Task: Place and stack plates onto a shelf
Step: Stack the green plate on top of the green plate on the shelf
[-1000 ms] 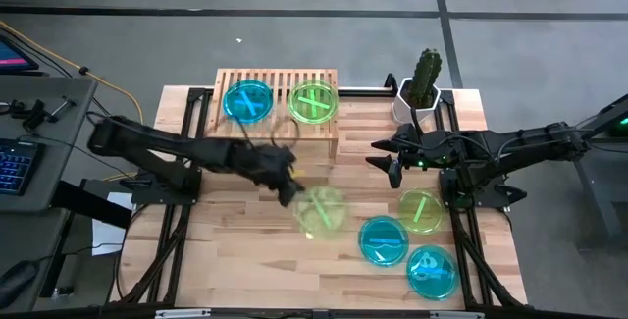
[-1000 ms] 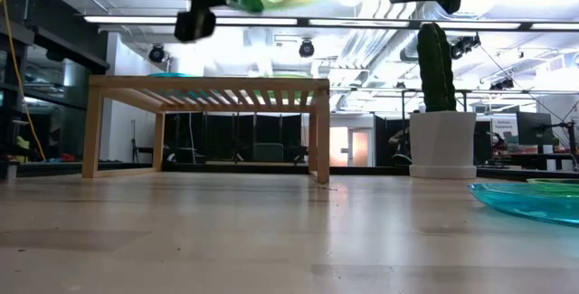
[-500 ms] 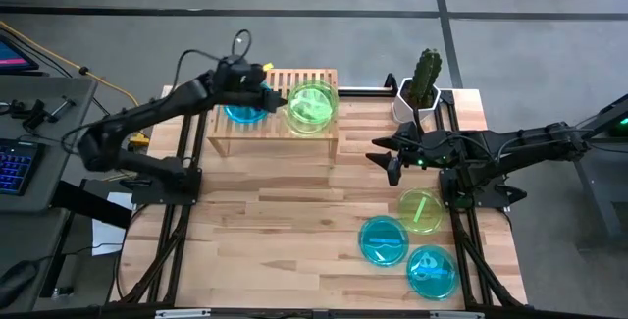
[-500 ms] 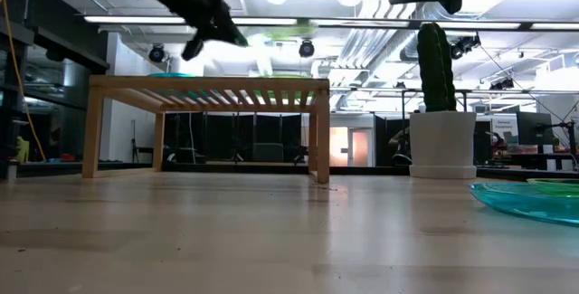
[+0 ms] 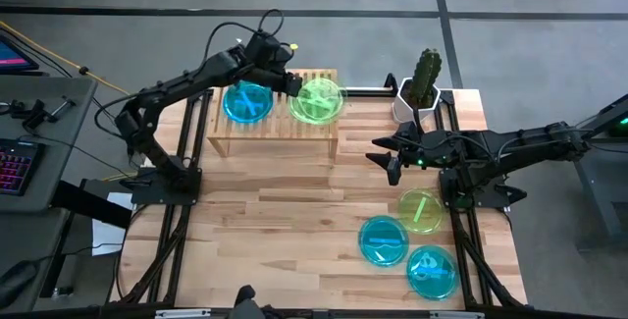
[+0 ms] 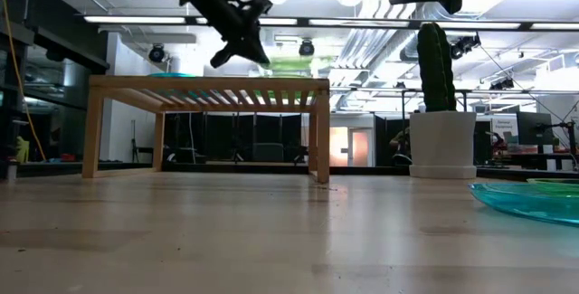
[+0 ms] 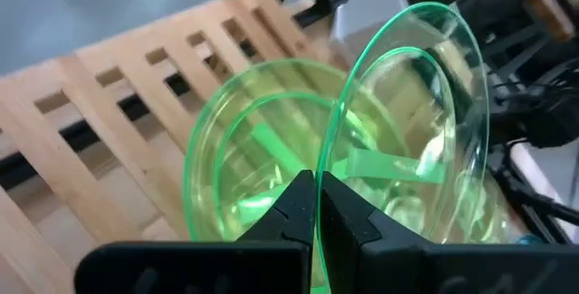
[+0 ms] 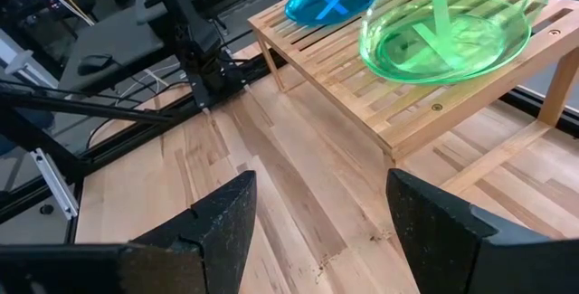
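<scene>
Left hand [image 5: 292,85] pinches the rim of a yellow-green plate [image 5: 322,99], fingers [image 7: 298,213] closed tight on the edge, holding it tilted over the shelf [image 5: 280,134]. Another yellow-green plate [image 7: 240,163] lies on the slats right under it. A blue plate [image 5: 246,102] sits on the shelf's left part. Right hand [image 5: 385,157] hovers above the counter [image 5: 275,240] near the cactus pot [image 5: 416,101], fingers part open, holding nothing. Three more plates lie on the counter: yellow-green [image 5: 421,210], blue [image 5: 383,239], blue [image 5: 432,272].
</scene>
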`<state>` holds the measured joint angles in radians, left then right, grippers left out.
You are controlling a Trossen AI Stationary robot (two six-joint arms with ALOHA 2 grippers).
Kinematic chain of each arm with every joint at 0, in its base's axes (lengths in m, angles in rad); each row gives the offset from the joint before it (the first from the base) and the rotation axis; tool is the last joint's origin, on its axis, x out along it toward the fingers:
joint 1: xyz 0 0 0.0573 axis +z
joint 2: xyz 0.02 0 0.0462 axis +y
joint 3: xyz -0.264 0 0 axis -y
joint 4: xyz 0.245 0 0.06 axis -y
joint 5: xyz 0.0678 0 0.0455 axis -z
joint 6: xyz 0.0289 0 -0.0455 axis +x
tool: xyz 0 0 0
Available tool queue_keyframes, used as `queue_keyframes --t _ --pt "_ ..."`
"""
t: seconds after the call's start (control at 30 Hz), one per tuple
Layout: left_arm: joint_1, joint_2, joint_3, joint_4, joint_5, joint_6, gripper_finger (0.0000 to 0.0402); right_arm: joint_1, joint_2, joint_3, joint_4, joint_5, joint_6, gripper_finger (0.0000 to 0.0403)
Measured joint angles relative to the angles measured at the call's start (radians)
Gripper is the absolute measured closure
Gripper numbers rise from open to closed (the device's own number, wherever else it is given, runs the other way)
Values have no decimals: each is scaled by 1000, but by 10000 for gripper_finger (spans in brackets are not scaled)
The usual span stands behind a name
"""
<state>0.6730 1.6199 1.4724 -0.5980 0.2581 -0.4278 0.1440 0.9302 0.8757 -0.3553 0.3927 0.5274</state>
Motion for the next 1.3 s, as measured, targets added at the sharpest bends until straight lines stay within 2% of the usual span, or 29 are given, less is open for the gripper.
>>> queue_keyframes --t 0.5,0.63,1.0,1.3 --pt "22 8 -2 -77 -3 55 399 0 0 0 0 0 0 172" --pt "22 8 -3 -88 -44 65 394 0 0 0 0 0 5 172" --pt "17 8 -3 -88 -60 66 364 0 0 0 0 1 17 172" --pt "17 8 -3 -85 -60 74 326 0 0 0 0 1 16 172"
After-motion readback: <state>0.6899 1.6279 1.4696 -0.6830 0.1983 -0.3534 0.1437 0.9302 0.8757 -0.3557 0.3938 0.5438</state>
